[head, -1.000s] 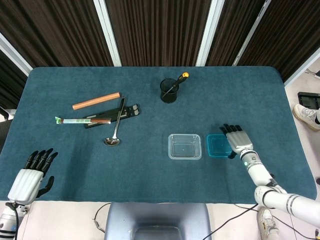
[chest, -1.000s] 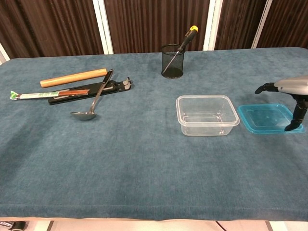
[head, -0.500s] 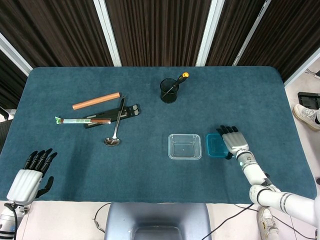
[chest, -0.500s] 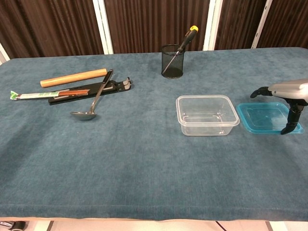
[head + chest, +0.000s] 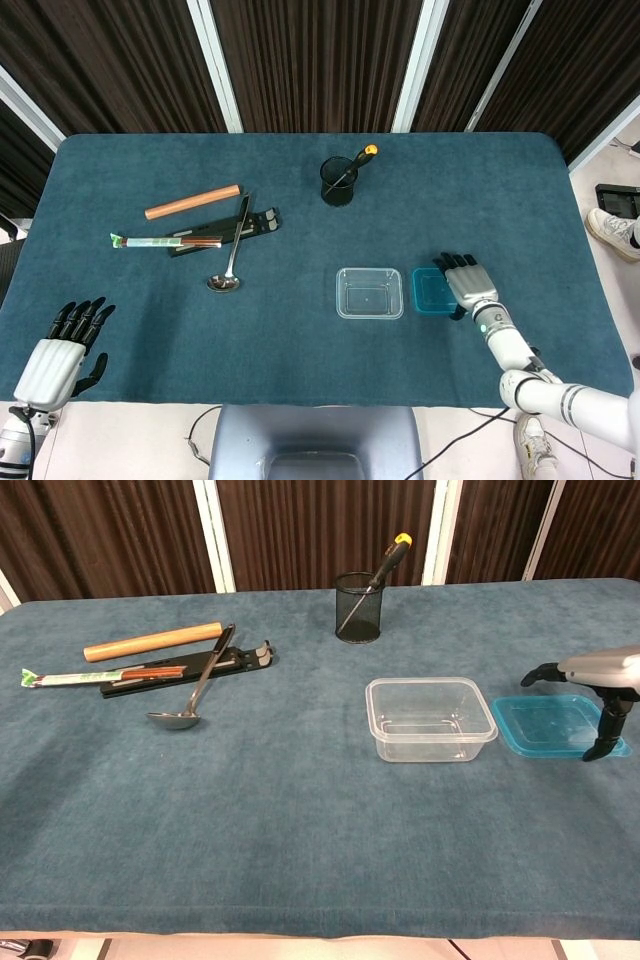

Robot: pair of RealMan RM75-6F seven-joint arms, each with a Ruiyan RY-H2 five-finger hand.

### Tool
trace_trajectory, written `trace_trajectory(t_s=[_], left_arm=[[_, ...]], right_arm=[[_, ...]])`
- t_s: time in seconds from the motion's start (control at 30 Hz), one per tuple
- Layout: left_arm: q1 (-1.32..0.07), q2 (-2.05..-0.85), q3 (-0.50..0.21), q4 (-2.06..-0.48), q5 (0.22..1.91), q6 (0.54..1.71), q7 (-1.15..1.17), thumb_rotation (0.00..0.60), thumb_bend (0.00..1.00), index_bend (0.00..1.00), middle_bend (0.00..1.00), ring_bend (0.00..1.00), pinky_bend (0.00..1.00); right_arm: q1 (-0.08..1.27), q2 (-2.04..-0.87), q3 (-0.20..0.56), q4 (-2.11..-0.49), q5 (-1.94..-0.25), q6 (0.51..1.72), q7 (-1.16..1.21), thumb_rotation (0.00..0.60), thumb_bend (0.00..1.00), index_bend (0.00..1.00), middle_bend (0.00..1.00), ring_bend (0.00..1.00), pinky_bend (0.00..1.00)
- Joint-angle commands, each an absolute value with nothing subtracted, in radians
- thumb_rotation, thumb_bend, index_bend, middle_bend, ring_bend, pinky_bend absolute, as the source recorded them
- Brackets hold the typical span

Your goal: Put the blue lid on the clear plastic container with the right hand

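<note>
The clear plastic container (image 5: 369, 292) (image 5: 429, 718) stands open-topped right of the table's centre. The blue lid (image 5: 431, 291) (image 5: 548, 724) lies flat on the cloth just to its right, almost touching it. My right hand (image 5: 469, 284) (image 5: 600, 675) hovers flat over the lid's right half, fingers spread and pointing away from me, the thumb hanging down to the lid's near right edge. It grips nothing. My left hand (image 5: 62, 351) hovers open over the table's near left corner, out of the chest view.
A black mesh cup (image 5: 338, 181) (image 5: 360, 607) with a yellow-handled screwdriver stands behind the container. At the left lie a wooden rod (image 5: 192, 201), a black tool (image 5: 228, 229), wrapped chopsticks (image 5: 165, 241) and a metal ladle (image 5: 230, 262).
The right hand has shifted left over the lid, which has slid slightly towards the container. The left hand has kept still.
</note>
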State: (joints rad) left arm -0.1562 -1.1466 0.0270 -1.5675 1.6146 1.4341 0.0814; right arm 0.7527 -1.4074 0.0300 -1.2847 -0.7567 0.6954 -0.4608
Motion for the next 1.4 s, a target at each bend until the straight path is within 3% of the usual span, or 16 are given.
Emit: trace_trajectory(t_s=[0.03, 0.53, 1.03, 1.13, 1.27, 1.4], left_arm=[[-0.156, -1.146, 0.027, -1.568, 1.615, 1.434, 0.082, 0.6, 0.5, 0.0, 0.0, 0.0, 0.04], [-0.157, -1.146, 0.028, -1.568, 1.614, 1.432, 0.08, 0.6, 0.5, 0.0, 0.0, 0.0, 0.04], [-0.16, -1.145, 0.027, -1.568, 1.612, 1.429, 0.08, 0.6, 0.49, 0.0, 0.0, 0.0, 0.04], [-0.159, -1.145, 0.028, -1.567, 1.612, 1.429, 0.078, 0.6, 0.5, 0.0, 0.0, 0.0, 0.04], [-0.16, -1.145, 0.027, -1.567, 1.613, 1.43, 0.076, 0.6, 0.5, 0.0, 0.0, 0.0, 0.04], [-0.159, -1.144, 0.028, -1.567, 1.613, 1.43, 0.074, 0.6, 0.5, 0.0, 0.0, 0.0, 0.04]], right_arm=[[0.756, -1.409, 0.028, -1.286, -0.752, 0.697, -0.463, 0.6, 0.16, 0.2, 0.1, 0.0, 0.0], [0.781, -1.415, 0.009, -1.284, -0.684, 0.7, -0.504, 0.6, 0.16, 0.3, 0.18, 0.03, 0.02], [0.803, -1.415, -0.007, -1.289, -0.631, 0.697, -0.525, 0.6, 0.16, 0.26, 0.18, 0.05, 0.03], [0.806, -1.416, -0.009, -1.29, -0.627, 0.701, -0.528, 0.6, 0.16, 0.3, 0.19, 0.11, 0.04], [0.809, -1.418, -0.015, -1.289, -0.623, 0.703, -0.532, 0.6, 0.16, 0.41, 0.28, 0.25, 0.09], [0.812, -1.42, -0.019, -1.286, -0.619, 0.703, -0.535, 0.6, 0.16, 0.48, 0.34, 0.31, 0.12]])
